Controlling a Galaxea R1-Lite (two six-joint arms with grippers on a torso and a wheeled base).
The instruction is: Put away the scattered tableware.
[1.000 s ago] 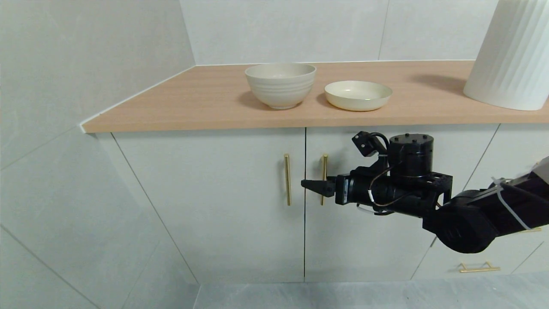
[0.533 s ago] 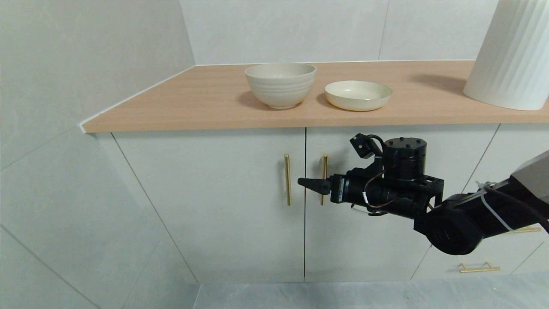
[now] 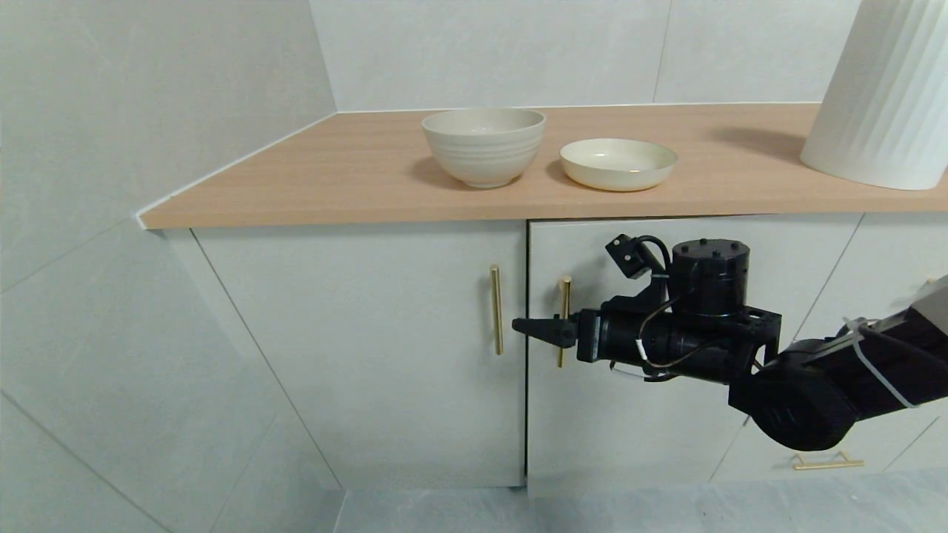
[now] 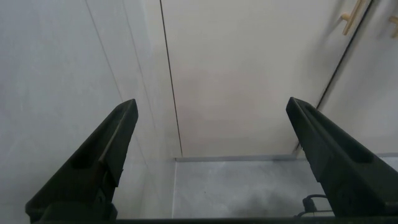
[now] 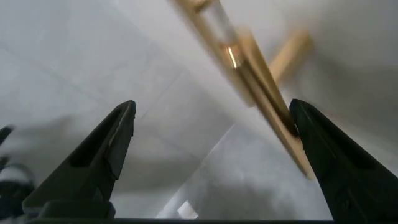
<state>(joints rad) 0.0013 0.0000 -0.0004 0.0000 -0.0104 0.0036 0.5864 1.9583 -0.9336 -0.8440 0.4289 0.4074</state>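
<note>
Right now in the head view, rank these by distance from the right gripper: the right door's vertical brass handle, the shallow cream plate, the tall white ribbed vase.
1. The vertical brass handle, on the right cabinet door, right beside the right gripper.
2. The shallow cream plate, above on the wooden counter.
3. The tall white ribbed vase, at the counter's far right.

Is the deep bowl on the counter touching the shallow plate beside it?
Apart. The head view shows a strip of bare counter between the bowl and the plate.
</note>
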